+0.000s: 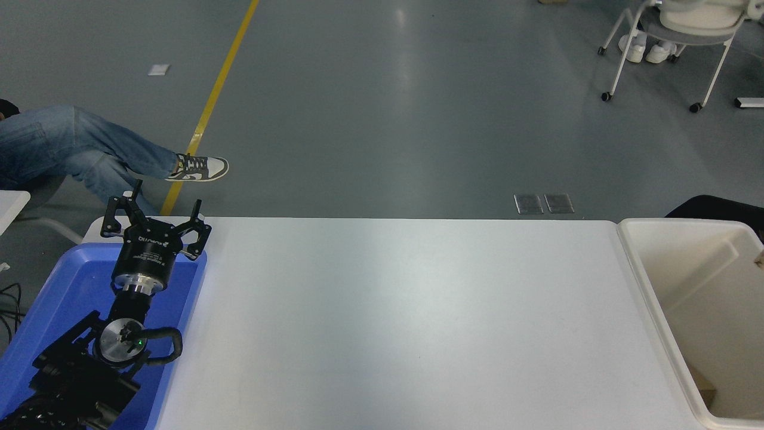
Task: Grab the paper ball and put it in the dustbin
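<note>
The dustbin (680, 222), an off-white tub with a thick rim, stands at the table's right end and runs off the right edge of the picture. The paper ball is out of view, apart from a tiny tan sliver (760, 258) at the right edge over the bin; I cannot tell whether that sliver is the ball. My right arm and gripper are out of view. My left gripper (154, 222) is parked at the lower left over the blue tray, open and empty.
A blue shallow tray (59, 286) lies at the table's left end under the left arm. A brown scrap (705, 394) lies on the bin's floor. A seated person's legs (89, 149) are at the far left and a wheeled chair (668, 36) at the far right.
</note>
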Action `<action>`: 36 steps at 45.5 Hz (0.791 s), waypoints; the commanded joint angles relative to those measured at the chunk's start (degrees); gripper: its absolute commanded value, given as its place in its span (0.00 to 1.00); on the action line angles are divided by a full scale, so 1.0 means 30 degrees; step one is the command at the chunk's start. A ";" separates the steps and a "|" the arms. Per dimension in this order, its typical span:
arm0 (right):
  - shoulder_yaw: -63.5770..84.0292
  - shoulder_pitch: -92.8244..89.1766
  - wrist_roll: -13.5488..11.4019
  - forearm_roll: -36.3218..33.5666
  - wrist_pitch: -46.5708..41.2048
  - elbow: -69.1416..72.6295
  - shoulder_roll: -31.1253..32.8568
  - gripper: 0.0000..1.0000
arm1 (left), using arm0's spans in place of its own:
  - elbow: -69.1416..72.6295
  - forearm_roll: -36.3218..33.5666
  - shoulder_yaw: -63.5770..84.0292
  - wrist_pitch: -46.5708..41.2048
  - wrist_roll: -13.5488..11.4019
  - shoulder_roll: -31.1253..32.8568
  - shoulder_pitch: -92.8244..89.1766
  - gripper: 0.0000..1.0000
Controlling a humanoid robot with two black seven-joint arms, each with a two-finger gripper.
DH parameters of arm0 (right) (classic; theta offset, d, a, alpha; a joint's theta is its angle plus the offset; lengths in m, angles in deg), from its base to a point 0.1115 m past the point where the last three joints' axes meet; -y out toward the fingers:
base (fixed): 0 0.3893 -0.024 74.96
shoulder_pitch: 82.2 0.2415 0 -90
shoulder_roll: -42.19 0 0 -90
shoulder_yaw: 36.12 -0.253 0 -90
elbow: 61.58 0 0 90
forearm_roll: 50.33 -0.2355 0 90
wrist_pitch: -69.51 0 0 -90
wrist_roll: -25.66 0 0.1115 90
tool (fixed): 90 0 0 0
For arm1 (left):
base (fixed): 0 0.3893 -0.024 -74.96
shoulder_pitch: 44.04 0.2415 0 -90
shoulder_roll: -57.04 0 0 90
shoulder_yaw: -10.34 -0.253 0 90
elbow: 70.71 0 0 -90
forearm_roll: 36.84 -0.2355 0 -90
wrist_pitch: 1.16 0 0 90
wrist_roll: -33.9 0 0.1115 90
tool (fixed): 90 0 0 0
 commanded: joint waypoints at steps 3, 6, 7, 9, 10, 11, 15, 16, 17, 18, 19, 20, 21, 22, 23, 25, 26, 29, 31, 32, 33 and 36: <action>-0.2827 -0.5925 -0.0096 -0.2707 0.1370 -0.4523 -0.3215 0.00 | 0.0000 0.0002 0.0000 -0.0030 -0.0003 0.0000 -0.0027 1.00; -0.2768 -0.6364 -0.0301 -0.3558 0.1896 -0.4582 -0.3830 0.00 | 0.0000 0.0002 0.0000 -0.0001 -0.0004 0.0000 -0.0027 1.00; -0.2739 -0.6540 -0.0389 -0.3647 0.2101 -0.4669 -0.4006 0.00 | 0.0000 0.0002 0.0000 -0.0001 -0.0004 0.0000 -0.0027 1.00; -0.2738 -0.6862 -0.0565 -0.3736 0.2628 -0.4816 -0.4358 0.00 | 0.0000 0.0002 0.0000 -0.0001 -0.0004 0.0000 -0.0027 1.00; -0.2767 -0.7009 -0.0653 -0.3765 0.2833 -0.4846 -0.4534 0.00 | 0.0000 0.0002 0.0000 -0.0001 -0.0004 0.0000 -0.0027 1.00; -0.2768 -0.7126 -0.0653 -0.3765 0.2980 -0.4846 -0.4709 0.00 | 0.0000 0.0002 0.0029 -0.0001 -0.0004 0.0000 -0.0027 1.00; -0.2768 -0.7274 -0.0771 -0.3765 0.3216 -0.4875 -0.5033 0.00 | 0.0000 0.0002 0.0000 -0.0001 -0.0004 0.0000 -0.0027 1.00; -0.2768 -0.7303 -0.0771 -0.3765 0.3245 -0.4846 -0.5091 0.00 | 0.0000 0.0002 0.0029 -0.0001 -0.0004 0.0000 -0.0027 1.00; -0.2797 -0.7303 -0.0771 -0.3765 0.3245 -0.4875 -0.5121 0.00 | 0.0000 0.0002 0.0000 -0.0001 -0.0004 0.0000 -0.0027 1.00; -0.2797 -0.7332 -0.0771 -0.3765 0.3245 -0.4875 -0.5121 0.00 | 0.0000 0.0002 0.0029 -0.0001 -0.0004 0.0000 -0.0027 1.00; -0.2797 -0.7333 -0.0771 -0.3765 0.3274 -0.4846 -0.5121 0.00 | 0.0000 0.0002 0.0000 -0.0030 -0.0004 0.0000 -0.0027 1.00; -0.2826 -0.7333 -0.0800 -0.3794 0.3304 -0.4846 -0.5121 0.10 | 0.0000 0.0002 0.0000 -0.0002 -0.0004 0.0000 -0.0027 1.00; -0.2826 -0.7333 -0.0800 -0.3795 0.3304 -0.4846 -0.5121 0.25 | 0.0000 0.0002 0.0000 -0.0001 -0.0004 0.0000 -0.0027 1.00; -0.2826 -0.7333 -0.0829 -0.3795 0.3304 -0.4846 -0.5121 0.55 | 0.0000 0.0002 0.0000 -0.0001 -0.0004 0.0000 -0.0027 1.00; -0.2855 -0.7333 -0.0858 -0.3824 0.3275 -0.4875 -0.5121 1.00 | 0.0000 0.0002 0.0000 -0.0001 -0.0004 0.0000 -0.0027 1.00; -0.2827 -0.7333 -0.0975 -0.3940 0.3275 -0.4846 -0.5121 1.00 | 0.0000 0.0002 0.0000 -0.0030 -0.0004 0.0000 -0.0027 1.00; -0.2855 -0.7333 -0.1005 -0.3970 0.3275 -0.4846 -0.5121 1.00 | 0.0000 0.0002 0.0000 -0.0031 -0.0004 0.0000 -0.0027 1.00; -0.2826 -0.7303 -0.1034 -0.4058 0.3275 -0.4846 -0.5092 1.00 | 0.0000 0.0002 0.0000 -0.0001 -0.0004 0.0000 -0.0027 1.00; -0.2826 -0.7303 -0.1034 -0.4058 0.3275 -0.4875 -0.5063 1.00 | 0.0000 0.0002 0.0000 -0.0001 -0.0004 0.0000 -0.0027 1.00; -0.2826 -0.7303 -0.1034 -0.4058 0.3275 -0.4875 -0.5063 1.00 | 0.0000 0.0002 0.0000 -0.0001 -0.0004 0.0000 -0.0027 1.00; -0.2826 -0.7274 -0.1034 -0.4058 0.3275 -0.4875 -0.5063 1.00 | 0.0000 0.0002 0.0000 -0.0001 -0.0004 0.0000 -0.0027 1.00; -0.2797 -0.7245 -0.1034 -0.4058 0.3275 -0.4875 -0.5033 1.00 | 0.0000 0.0002 0.0000 -0.0001 -0.0004 0.0000 -0.0027 1.00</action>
